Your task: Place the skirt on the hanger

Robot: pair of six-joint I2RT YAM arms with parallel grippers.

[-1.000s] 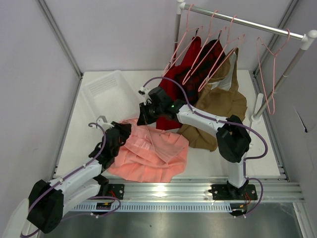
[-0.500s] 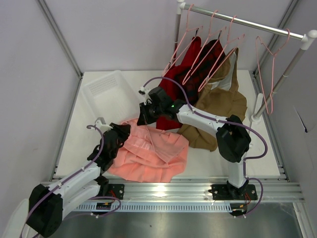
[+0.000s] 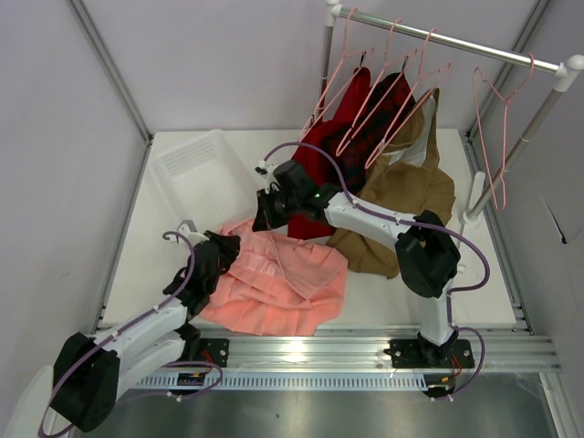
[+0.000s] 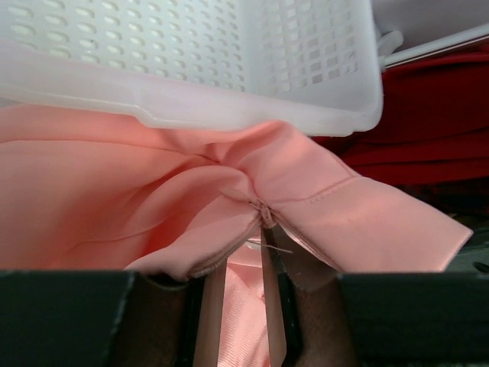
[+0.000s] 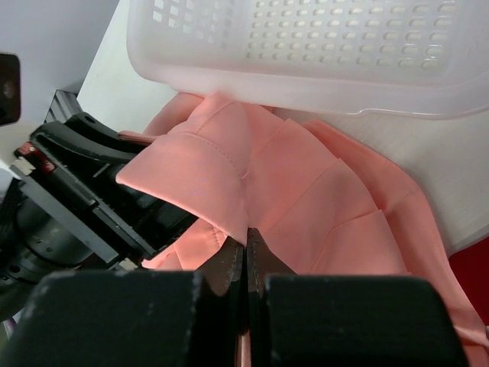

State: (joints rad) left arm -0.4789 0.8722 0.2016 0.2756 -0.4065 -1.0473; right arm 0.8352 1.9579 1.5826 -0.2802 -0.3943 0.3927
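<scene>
The skirt (image 3: 278,283) lies in a soft pink heap on the white table (image 3: 137,265), near the front and a bit to the left. It is bunched up with many folds. Its far edge touches the rim of a white plastic basket (image 3: 196,169) full of little holes, and its far right part lies just beside the dark red garment (image 3: 315,164). The left gripper (image 3: 226,248) is at the skirt's left corner. In the left wrist view a fold of pink cloth runs down between its two fingers (image 4: 279,306), so it looks like it is closing on the skirt, though the tips are partly hidden by cloth. The right gripper (image 3: 265,217) is at the skirt's far edge, close to the basket. Its fingers are pressed tight together, with a thin bit of the pink hem caught between them. The two grippers are near each other, with a raised ridge of cloth between them. Behind the skirt, the dark red garment and a tan-brown garment (image 3: 401,196) hang from pink hangers on a silver rail (image 3: 447,41) and spill down onto the table. The hanger (image 3: 501,199) with nothing on it hangs by itself at the right end of the rail, well apart from the skirt.
</scene>
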